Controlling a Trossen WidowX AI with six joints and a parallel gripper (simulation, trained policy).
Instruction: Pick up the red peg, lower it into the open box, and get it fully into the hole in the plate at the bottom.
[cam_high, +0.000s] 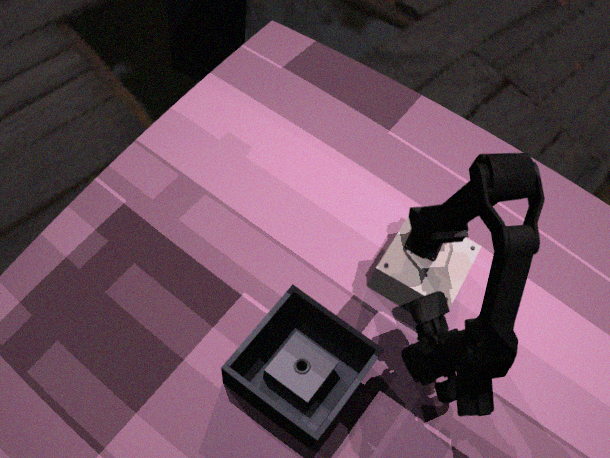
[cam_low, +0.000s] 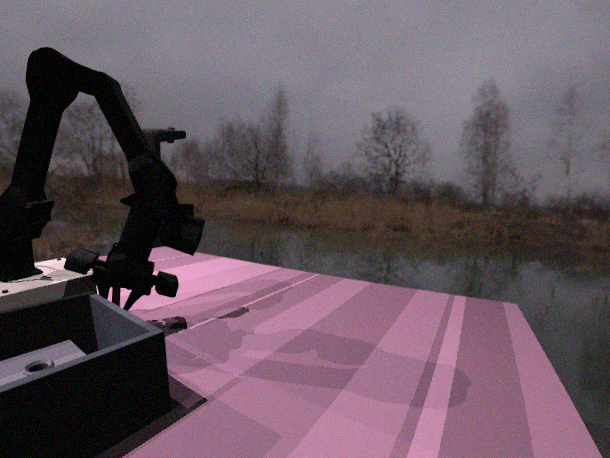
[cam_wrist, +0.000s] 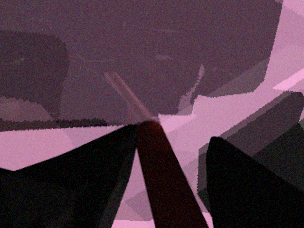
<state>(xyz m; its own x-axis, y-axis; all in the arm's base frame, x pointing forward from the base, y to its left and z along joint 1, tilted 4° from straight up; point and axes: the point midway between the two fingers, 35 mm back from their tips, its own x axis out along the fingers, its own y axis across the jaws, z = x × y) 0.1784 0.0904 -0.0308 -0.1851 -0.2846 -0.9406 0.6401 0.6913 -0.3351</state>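
The red peg stands about upright beside the box; in the top view the arm hides it. My gripper is lowered around it, partly open. In the wrist view the peg lies between the fingers, close against the left finger, with a gap to the right finger. The fingertips are hidden in the top view. The dark open box stands to one side of the gripper. Inside it is a light grey plate with an empty round hole.
The pale base block of the arm stands behind the gripper and the box. The box's raised walls stand between the gripper and the plate. Broad shadows lie across the pink table.
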